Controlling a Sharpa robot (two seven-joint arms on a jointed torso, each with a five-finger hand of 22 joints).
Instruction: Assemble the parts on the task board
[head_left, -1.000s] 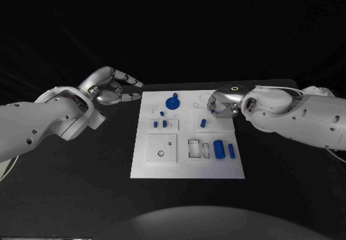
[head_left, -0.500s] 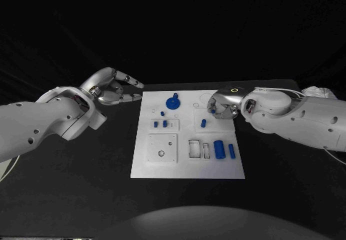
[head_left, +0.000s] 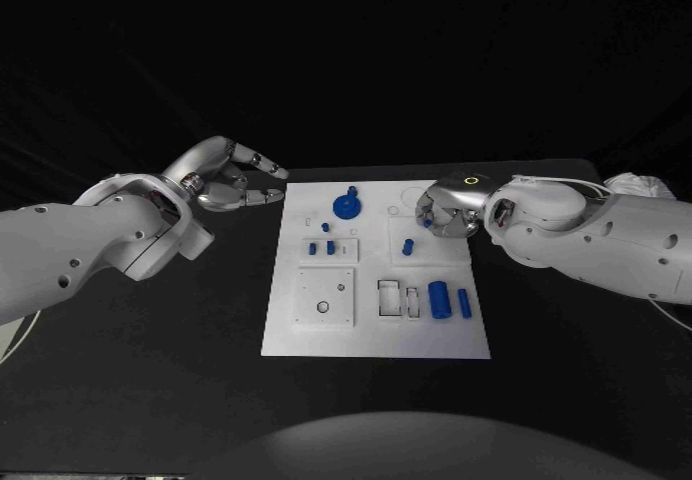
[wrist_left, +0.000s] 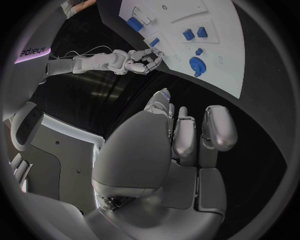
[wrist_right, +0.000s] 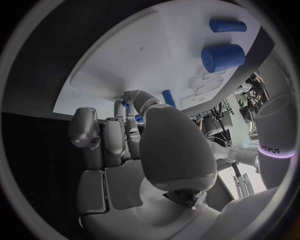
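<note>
The task board (head_left: 375, 340), a flat matte white plate w/ shallow rectangular recesses, is laid in the middle of the black table (head_left: 159, 380). On it the blue parts are seen: a round knob-like disc (head_left: 346, 206) w/ a small stem near the far edge, two little blocks (head_left: 322, 247) side by side in a recess on the board's left half, a short peg (head_left: 407, 245) a bit right of centre, and two smooth cylinders lying in the near-right area, a fat one (head_left: 437, 298) and a thin one (head_left: 463, 302) just beside it. A square white plate w/ a small oval hole (head_left: 323, 296) sits in the near-left part.

The left robot hand (head_left: 227, 183), silver metal w/ glossy rounded segments, is held off the board's far-left corner, over the table; fingers are curled loosely and apart, nothing is held. In the left wrist view its fingers (wrist_left: 186, 135) are seen lined up w/ no part between them.

The right robot hand (head_left: 447, 211) is positioned at the board's far-right edge, fingers curled inward. In the right wrist view a small blue bit (wrist_right: 139, 119) is seen at the fingertips (wrist_right: 128, 107), but whether it's pinched or just lying behind them can't be told. The fat cylinder (wrist_right: 222, 57) and the thin one (wrist_right: 227, 25) are visible there too, well apart from the hand.
</note>
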